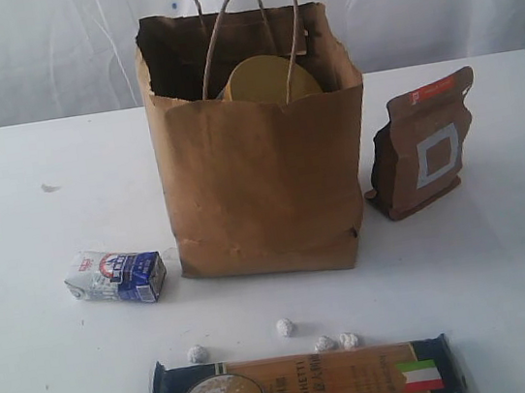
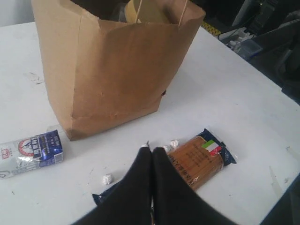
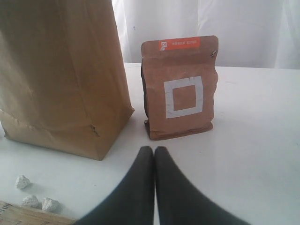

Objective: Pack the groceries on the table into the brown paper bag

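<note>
while the brown paper bag point(image 1: 261, 187) stands upright mid-worktop point(image 1: 54, 382) w/ a yellow round item point(image 1: 261, 84) showing inside its rim, the other groceries sit outside it. brown pouch point(image 1: 426, 144) w/ a white square stands upright just right of the bag, not touching. small blue-white carton point(image 1: 117, 275) lies on its side near the bag's left bottom corner. four tiny foil balls point(image 1: 285, 327) are scattered in front of the bag, btwn it and the blue spaghetti packet point(image 1: 300, 392), which lies flat at the near edge. left fingers point(image 2: 140, 178) are pressed together, holding nothing, above the packet. right fingers point(image 3: 143, 178) are also together, low over the worktop, pointing at the pouch but apart from it.
</note>
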Tool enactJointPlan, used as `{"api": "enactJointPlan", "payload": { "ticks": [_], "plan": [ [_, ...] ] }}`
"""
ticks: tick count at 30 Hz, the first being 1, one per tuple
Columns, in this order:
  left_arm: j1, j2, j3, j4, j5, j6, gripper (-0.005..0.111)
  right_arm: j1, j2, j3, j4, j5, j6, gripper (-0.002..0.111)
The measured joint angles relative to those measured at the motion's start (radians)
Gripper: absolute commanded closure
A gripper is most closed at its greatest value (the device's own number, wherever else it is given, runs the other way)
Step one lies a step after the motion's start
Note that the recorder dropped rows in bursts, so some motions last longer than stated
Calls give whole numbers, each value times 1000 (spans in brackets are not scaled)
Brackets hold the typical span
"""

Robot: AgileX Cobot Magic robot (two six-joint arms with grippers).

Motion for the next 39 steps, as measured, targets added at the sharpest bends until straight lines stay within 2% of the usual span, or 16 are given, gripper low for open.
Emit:
{"api": "enactJointPlan", "payload": {
  "ticks": [14,17,22,24,26,30,31,32,33,37,39],
  "plan": [
    [0,0,0,-25,12,17,107,0,0,0,0,0,0,108],
    [0,17,-18,25,112,54,107,0,0,0,0,0,0,108],
    [0,128,-93,191,377,72,106,0,0,0,0,0,0,108],
    [0,172,-109,260,436,84,97,0,0,0,0,0,0,108],
    [0,213,-116,338,466,90,81,0,0,0,0,0,0,108],
    [0,275,-118,496,454,41,33,0,0,0,0,0,-2,108],
    [0,289,-118,538,438,12,24,0,0,0,0,0,-2,108],
    [0,299,-118,578,420,-21,20,0,0,0,0,0,-2,108],
    [0,311,-120,645,387,-59,21,0,0,0,0,0,-2,108],
    [0,344,-121,726,286,-103,25,0,0,0,0,0,-2,108],
    [0,375,-123,750,293,-116,25,0,0,0,0,0,-2,108]
  ]
}}
